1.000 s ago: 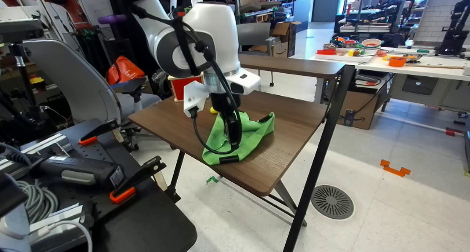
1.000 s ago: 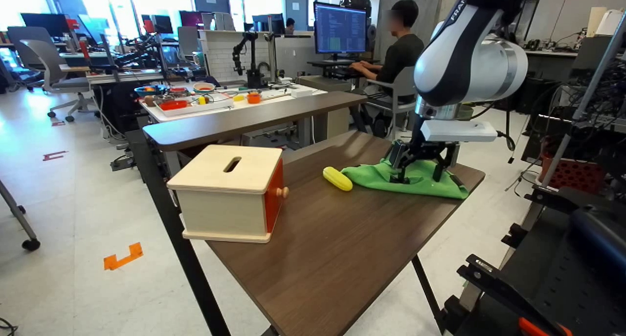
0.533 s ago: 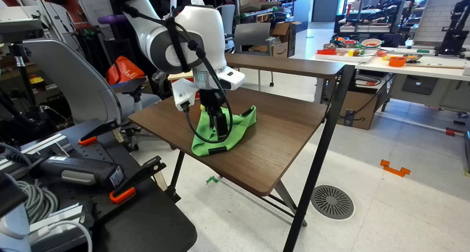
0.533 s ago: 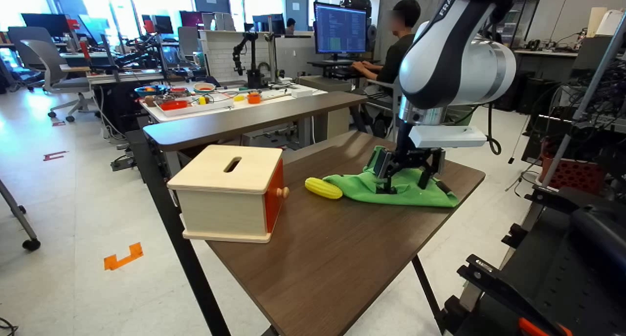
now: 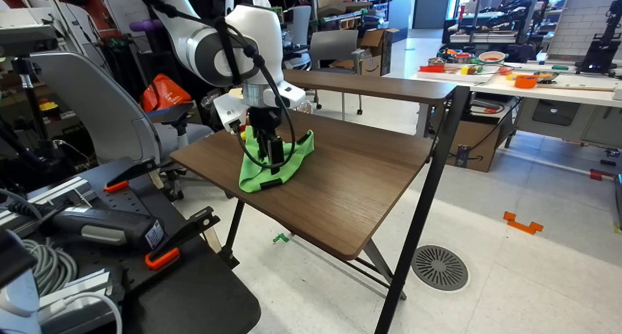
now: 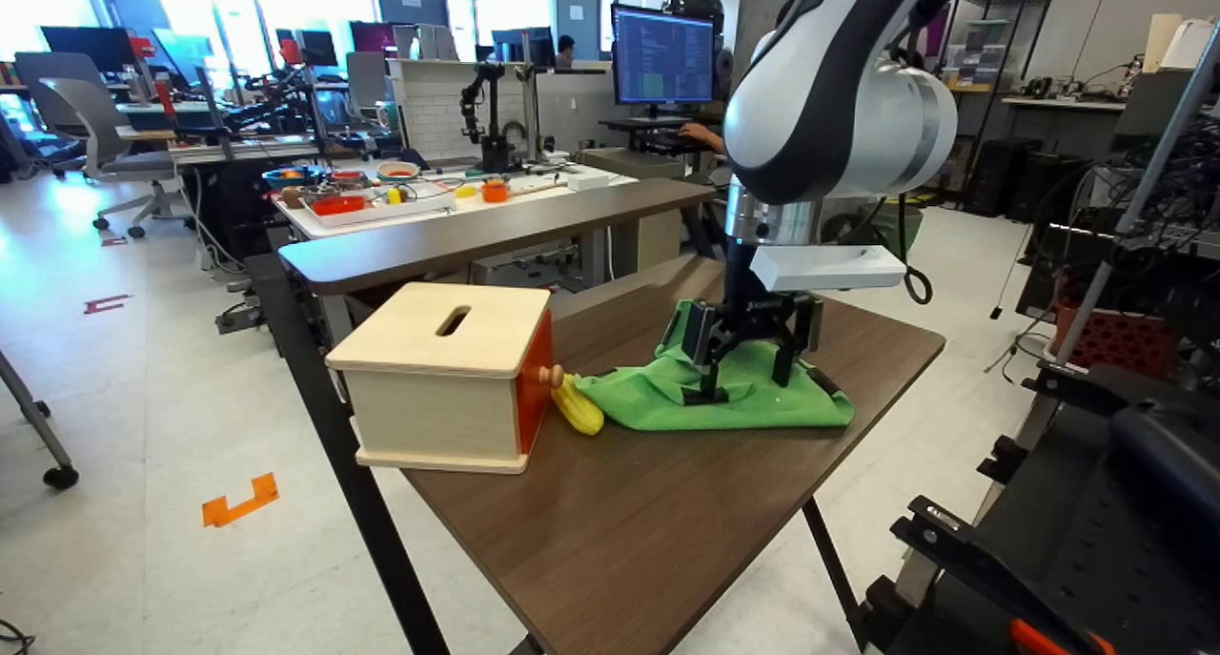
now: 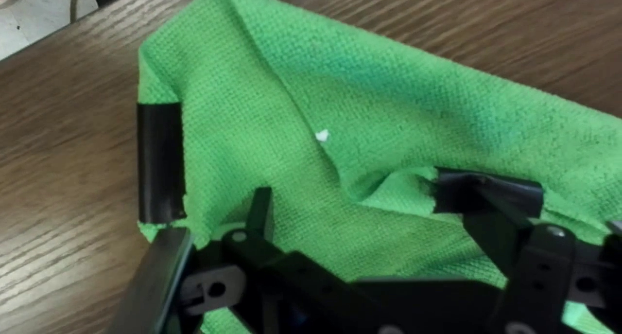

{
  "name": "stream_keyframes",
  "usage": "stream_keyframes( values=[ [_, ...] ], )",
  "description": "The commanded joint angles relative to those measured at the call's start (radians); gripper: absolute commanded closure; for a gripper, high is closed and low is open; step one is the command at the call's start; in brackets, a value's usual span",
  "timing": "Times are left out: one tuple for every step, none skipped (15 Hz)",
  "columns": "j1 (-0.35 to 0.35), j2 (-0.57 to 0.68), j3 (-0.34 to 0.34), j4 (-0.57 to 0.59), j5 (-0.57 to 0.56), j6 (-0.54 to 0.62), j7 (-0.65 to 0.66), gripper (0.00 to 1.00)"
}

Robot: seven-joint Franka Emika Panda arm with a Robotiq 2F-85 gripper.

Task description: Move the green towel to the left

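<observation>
As I push leftward, the green towel (image 6: 762,413) slides along the table (image 6: 648,512) with the gripper (image 6: 744,386): in both exterior views the pair sits further left than a second ago. My fingers (image 7: 263,205) stand wide apart, with loose cloth between them in the wrist view, so I take it I'm dragging by pressing down, not pinching. The towel's leading edge now lies right at the yellow corn toy (image 6: 578,409), which has been swept along and turned until it rests just beside the wooden box (image 6: 429,415), near its knob (image 6: 551,376); whether it touches the door I can't tell. For the task this reads as real progress, maybe most of the room I have, since the box hasn't budged and another shove could wedge the toy against it. I'd stop about here and rise straight up, minding the black strip (image 7: 449,190) at one finger.
</observation>
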Motion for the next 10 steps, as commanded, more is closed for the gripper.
stream_keyframes(
  values=[
    [0.013,-0.018,-0.011,0.018,-0.013,-0.039,-0.003,0.00],
    [0.015,-0.043,-0.018,0.010,-0.013,-0.041,0.004,0.00],
    [0.013,-0.068,-0.020,0.000,-0.012,-0.038,0.004,0.00],
    [0.014,-0.116,-0.025,-0.027,-0.011,-0.035,0.008,0.00],
    [0.021,-0.159,-0.035,-0.046,-0.014,-0.038,0.017,0.00],
    [0.031,-0.211,-0.045,-0.072,-0.019,-0.039,0.030,0.00],
    [0.033,-0.246,-0.048,-0.080,-0.022,-0.048,0.033,0.00],
    [0.008,-0.132,-0.025,-0.009,-0.003,-0.013,0.007,0.00],
    [0.009,-0.175,-0.027,-0.023,-0.004,-0.029,0.009,0.00],
    [0.010,-0.208,-0.028,-0.038,-0.005,-0.040,0.010,0.00]
  ],
)
